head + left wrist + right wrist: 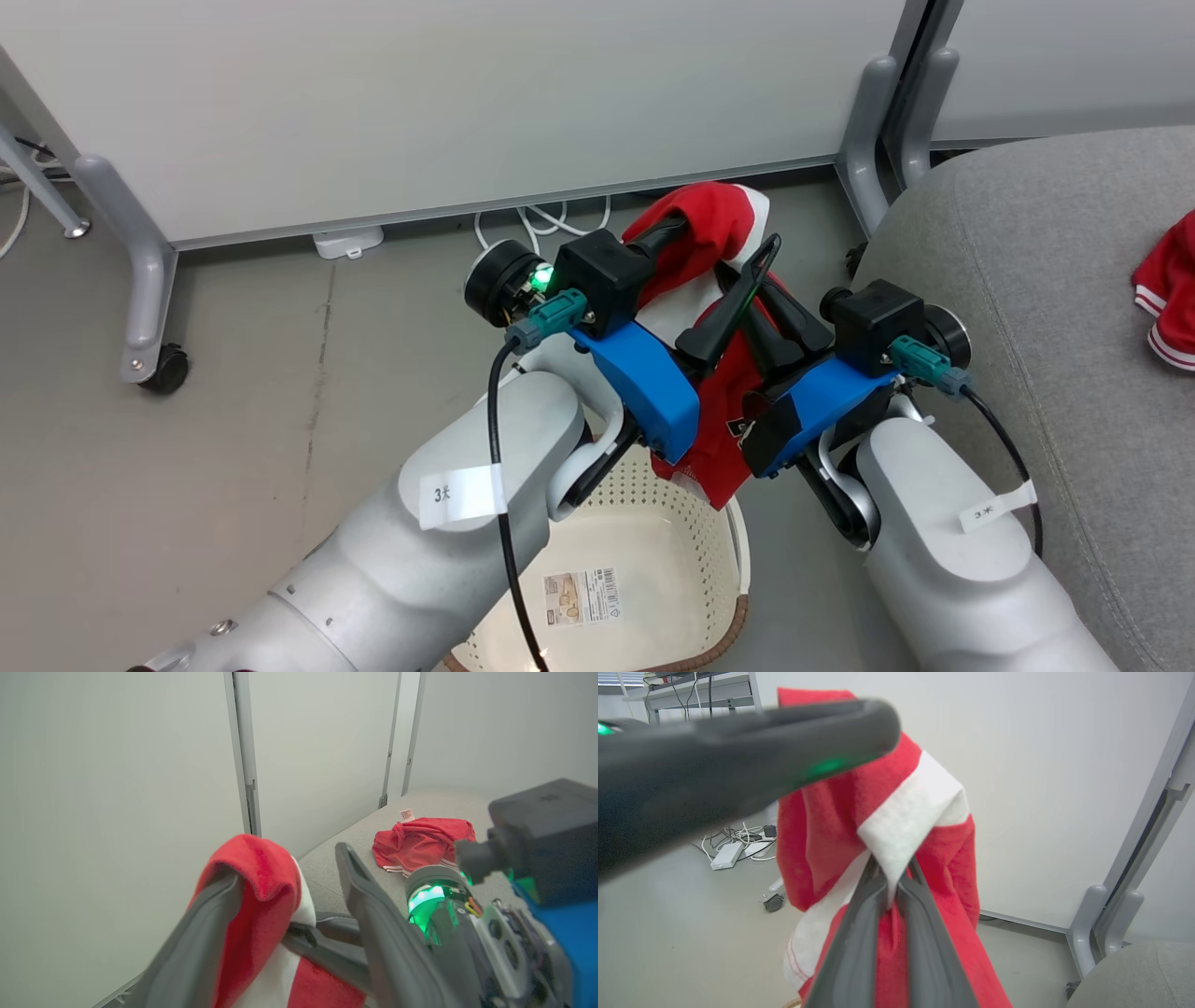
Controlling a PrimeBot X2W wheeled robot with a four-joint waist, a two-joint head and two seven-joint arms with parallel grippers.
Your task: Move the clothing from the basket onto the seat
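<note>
Above the basket [686,523], the right gripper [889,882] pinches the red garment [709,219] by its white trim while the left gripper [289,868] gapes, one fingertip buried under cloth (the left forearm [467,485] hides part of the basket).

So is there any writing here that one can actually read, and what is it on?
"3", then an unclear mark: left forearm tag.
"3", then an unclear mark: right forearm tag.
Too small to read: paper label in the basket.
Hidden in folds: print on the held clothing.
Blurred: sewn-in tag on the other clothing on the seat.
</note>
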